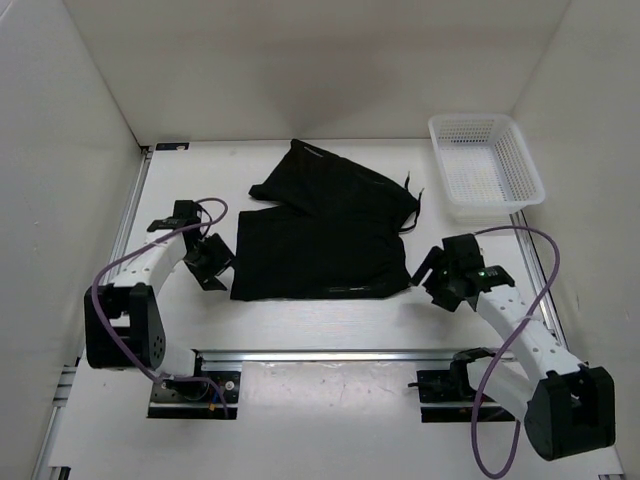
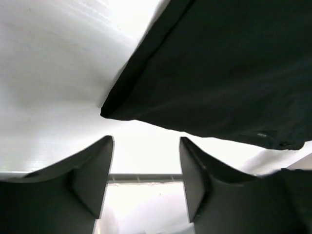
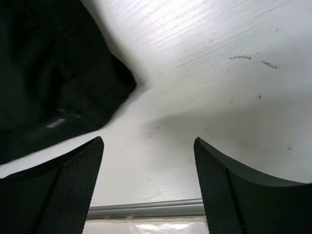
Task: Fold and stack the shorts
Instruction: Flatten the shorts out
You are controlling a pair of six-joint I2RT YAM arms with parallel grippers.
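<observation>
Here, the black shorts (image 1: 325, 230) lie spread on the white desk (image 1: 320, 325) at its middle, with the near hem running left to right and one leg angled off toward the far left. A thin drawstring (image 1: 413, 205) trails off their right edge. The left pincer (image 1: 215, 262) sits low just beside the near-left corner of the shorts. In the left wrist view, this pincer (image 2: 146, 180) is spread wide with nothing between its jaws, and the corner of the shorts (image 2: 219, 73) lies just ahead of the fingertips, apart from them. The right pincer (image 1: 432, 272) sits low just beside the near-right corner. In the right wrist view, this pincer (image 3: 148, 185) is likewise spread wide and empty over bare desk (image 3: 219, 73). There the corner of the shorts (image 3: 48, 73) lies ahead and to the left of the fingers (image 3: 73, 185), and whether it touches them cannot be told. A white mesh basket (image 1: 485, 165) stands at the far right of the desk, apart from the shorts. A metal rail (image 1: 330, 354) crosses the near edge between the two arm bases.
</observation>
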